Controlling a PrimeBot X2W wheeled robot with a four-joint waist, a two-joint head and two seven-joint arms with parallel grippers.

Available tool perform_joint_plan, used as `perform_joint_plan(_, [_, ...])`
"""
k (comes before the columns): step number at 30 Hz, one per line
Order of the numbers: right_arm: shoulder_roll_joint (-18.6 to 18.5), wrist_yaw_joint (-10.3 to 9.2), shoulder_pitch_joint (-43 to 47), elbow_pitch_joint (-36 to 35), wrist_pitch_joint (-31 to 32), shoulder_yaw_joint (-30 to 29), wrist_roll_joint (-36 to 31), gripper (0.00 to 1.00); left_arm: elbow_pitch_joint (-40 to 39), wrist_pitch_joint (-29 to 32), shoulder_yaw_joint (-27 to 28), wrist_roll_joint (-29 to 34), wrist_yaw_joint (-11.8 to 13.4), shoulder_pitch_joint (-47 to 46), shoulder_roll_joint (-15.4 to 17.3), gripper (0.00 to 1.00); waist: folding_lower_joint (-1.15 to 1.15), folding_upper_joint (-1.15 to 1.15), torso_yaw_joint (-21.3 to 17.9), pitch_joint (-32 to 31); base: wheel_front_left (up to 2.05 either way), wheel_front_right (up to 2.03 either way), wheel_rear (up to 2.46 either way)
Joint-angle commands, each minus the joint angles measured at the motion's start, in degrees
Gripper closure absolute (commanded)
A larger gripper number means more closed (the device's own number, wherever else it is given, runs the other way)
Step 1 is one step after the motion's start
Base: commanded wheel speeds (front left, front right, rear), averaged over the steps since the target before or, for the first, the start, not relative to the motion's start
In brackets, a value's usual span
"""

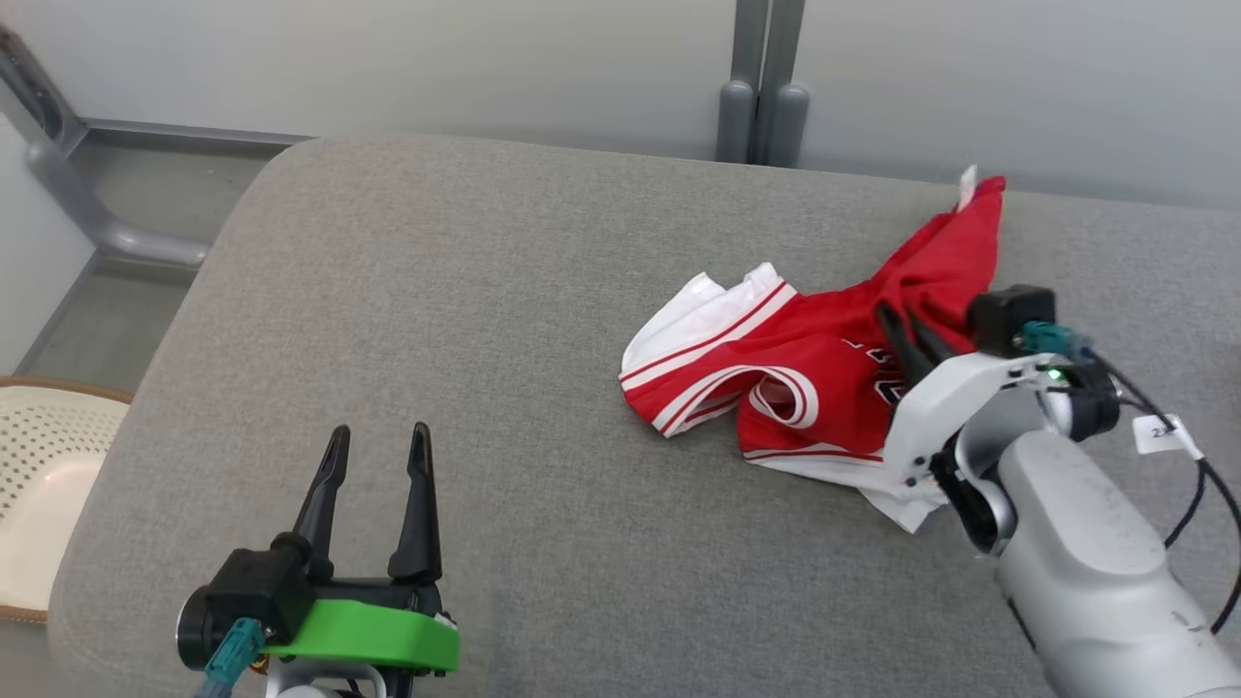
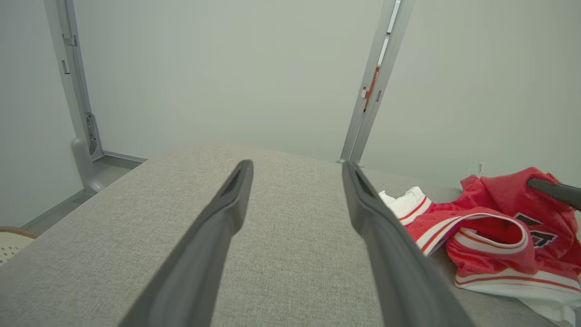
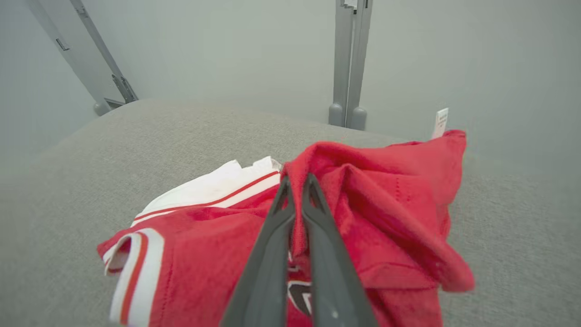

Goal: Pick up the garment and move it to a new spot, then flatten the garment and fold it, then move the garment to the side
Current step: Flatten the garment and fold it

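The garment (image 1: 805, 359) is a red jersey with white and red trim, crumpled on the right side of a grey cushioned surface (image 1: 465, 320). My right gripper (image 1: 892, 315) is shut on a raised fold of the red cloth, which lifts into a peak toward the back right. In the right wrist view the garment (image 3: 390, 200) is pinched between my right gripper (image 3: 296, 180). My left gripper (image 1: 378, 441) stands open over bare cushion at the lower left, well apart from the garment. In the left wrist view my left gripper (image 2: 295, 168) holds nothing, and the garment (image 2: 490, 231) lies to the right.
A pale perforated basket (image 1: 44, 475) stands off the cushion's left edge. Grey wall panels with a metal post (image 1: 761, 87) run behind the cushion. A metal floor rail (image 1: 107, 233) lies at the back left. A black cable (image 1: 1202, 485) hangs from my right wrist.
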Motion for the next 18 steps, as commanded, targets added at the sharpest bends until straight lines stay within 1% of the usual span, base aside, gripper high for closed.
perform_joint_plan(1, [0.74,0.01,0.93,0.39,0.59,0.6,-0.36,1.0,0.14,-0.16,0.06,-0.1,0.16,-0.56,0.08,0.0,0.0,0.0,1.68,0.55,0.0,0.0,0.0])
perform_joint_plan(2, [1.25,0.01,1.05,0.68,0.88,0.96,-0.57,0.97,0.17,-0.16,0.04,-0.17,0.21,-0.64,0.08,0.0,0.0,0.0,1.89,0.63,0.0,0.0,0.0])
perform_joint_plan(3, [1.55,0.01,1.17,1.06,1.07,1.19,-0.92,0.82,0.2,-0.16,-0.07,-0.3,0.24,-0.73,0.08,0.0,0.0,0.0,2.1,0.7,0.0,0.0,0.0])
perform_joint_plan(4, [1.94,0.01,1.3,1.49,1.08,1.43,-1.06,0.42,0.24,-0.16,-0.18,-0.41,0.35,-0.83,0.08,0.0,0.0,0.0,2.26,0.77,0.0,0.0,0.0])
perform_joint_plan(5, [2.33,0.01,1.39,1.78,0.98,1.54,-1.05,0.0,0.26,-0.16,-0.26,-0.44,0.46,-0.91,0.08,0.0,0.0,0.0,2.32,0.83,0.0,0.0,0.0])
perform_joint_plan(10, [2.47,0.01,1.41,0.77,-0.76,1.78,-0.88,0.0,0.11,-0.16,-0.17,-0.54,0.68,-0.71,0.08,0.0,0.0,0.0,0.81,0.61,0.0,0.0,0.0])
perform_joint_plan(16, [1.23,0.01,4.16,-6.38,-4.16,1.04,2.1,0.0,-0.18,-0.16,0.2,-0.41,0.7,-0.15,0.08,0.0,0.0,0.0,-3.55,-0.34,0.0,0.0,0.0])
perform_joint_plan(18, [-0.01,0.01,6.02,-8.97,-4.9,-0.22,2.74,0.0,-0.25,-0.16,0.22,-0.28,0.68,-0.1,0.08,0.0,0.0,0.0,-5.01,-0.65,0.0,0.0,0.0])
